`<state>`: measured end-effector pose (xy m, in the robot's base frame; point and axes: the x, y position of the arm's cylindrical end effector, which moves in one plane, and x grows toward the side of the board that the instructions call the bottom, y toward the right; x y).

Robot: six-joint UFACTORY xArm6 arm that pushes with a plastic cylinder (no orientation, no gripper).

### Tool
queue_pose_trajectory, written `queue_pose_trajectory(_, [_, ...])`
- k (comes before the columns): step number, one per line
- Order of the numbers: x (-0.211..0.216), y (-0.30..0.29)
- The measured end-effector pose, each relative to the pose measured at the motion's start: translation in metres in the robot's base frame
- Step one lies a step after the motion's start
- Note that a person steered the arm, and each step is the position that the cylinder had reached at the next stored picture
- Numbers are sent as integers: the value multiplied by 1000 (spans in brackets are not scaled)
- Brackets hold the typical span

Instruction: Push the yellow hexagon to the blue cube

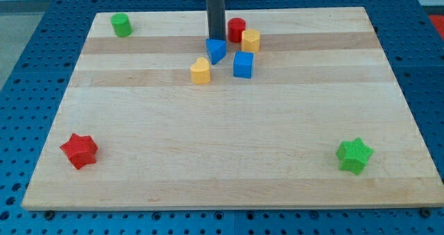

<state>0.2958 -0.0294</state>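
Right now my tip (216,39) sits near the view's top centre, just at the upper edge of the blue triangular block (216,50), touching it or nearly so; being a bare rod, it holds nothing and can only shove. The yellow hexagon (250,40) lies to the view's right of my tip, at about the same height on the wooden board (222,145), with the red cylinder (236,29) pressed against its upper left side; the blue cube (243,64) sits just below the hexagon, slightly to the view's left, a small gap between them. So the push I judge is wanted runs from the view's top downward; my tip would first have to get above the hexagon, and the red cylinder crowds that spot. A yellow heart-shaped block (200,71) rests lower left of the cluster, apart from the path.
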Motion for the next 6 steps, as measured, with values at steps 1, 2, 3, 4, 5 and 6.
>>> queue_pose_trajectory(1, [-39,-10])
queue_pose_trajectory(2, [-65,-3])
queue_pose_trajectory(3, [-58,47])
queue_pose_trajectory(4, [-45,106])
queue_pose_trajectory(5, [-36,135])
queue_pose_trajectory(6, [-14,111])
